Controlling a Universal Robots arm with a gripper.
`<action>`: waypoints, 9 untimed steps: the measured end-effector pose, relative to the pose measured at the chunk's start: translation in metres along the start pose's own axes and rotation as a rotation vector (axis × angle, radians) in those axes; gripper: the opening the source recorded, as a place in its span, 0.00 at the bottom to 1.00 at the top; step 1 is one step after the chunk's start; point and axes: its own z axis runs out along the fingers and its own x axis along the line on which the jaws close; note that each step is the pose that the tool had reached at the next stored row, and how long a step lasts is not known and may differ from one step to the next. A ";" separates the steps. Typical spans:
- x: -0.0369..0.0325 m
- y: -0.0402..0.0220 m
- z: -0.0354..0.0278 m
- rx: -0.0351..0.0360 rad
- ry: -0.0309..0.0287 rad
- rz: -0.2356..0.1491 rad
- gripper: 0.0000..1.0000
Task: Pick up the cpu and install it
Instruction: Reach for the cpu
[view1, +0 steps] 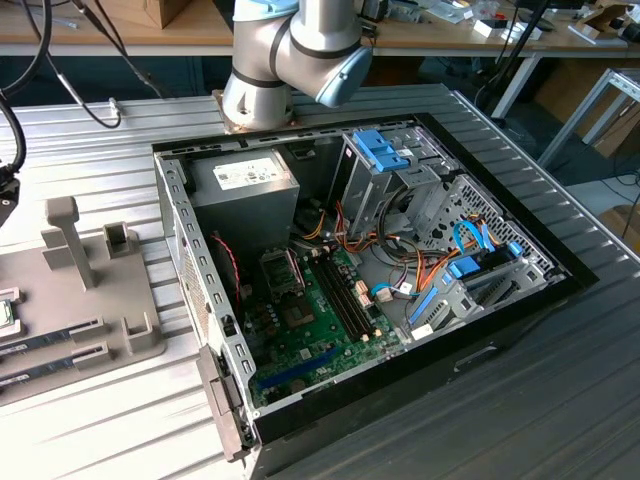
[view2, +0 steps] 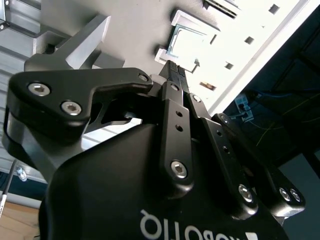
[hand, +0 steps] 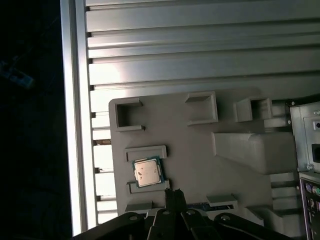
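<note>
The cpu (hand: 148, 172), a small square chip with a silvery top and a thin green rim, lies flat in a shallow seat of the grey holder plate (hand: 190, 145) in the first wrist view. My gripper (hand: 174, 193) hovers just beside it, fingers shut together with nothing between them, not touching the chip. In the second wrist view the black gripper (view2: 173, 68) points at a bright square seat on the same plate. In the exterior view the cpu (view1: 4, 312) sits at the far left edge, and the motherboard socket (view1: 281, 270) lies inside the open computer case (view1: 190, 250).
The holder plate (view1: 120, 330) carries a tall post (view1: 65, 240) and two memory sticks (view1: 50, 345). The case holds a grey power-supply box (view1: 245, 190), drive cages with blue clips (view1: 385, 150) and loose cables (view1: 400, 270). The arm's base (view1: 255, 100) stands behind the case.
</note>
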 end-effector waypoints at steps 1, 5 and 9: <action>0.0008 0.0001 0.0004 -0.0001 -0.0001 0.000 0.11; 0.0049 0.0003 0.0019 -0.0001 -0.0002 0.000 0.11; 0.0099 0.0001 0.0036 -0.0001 -0.0001 0.000 0.11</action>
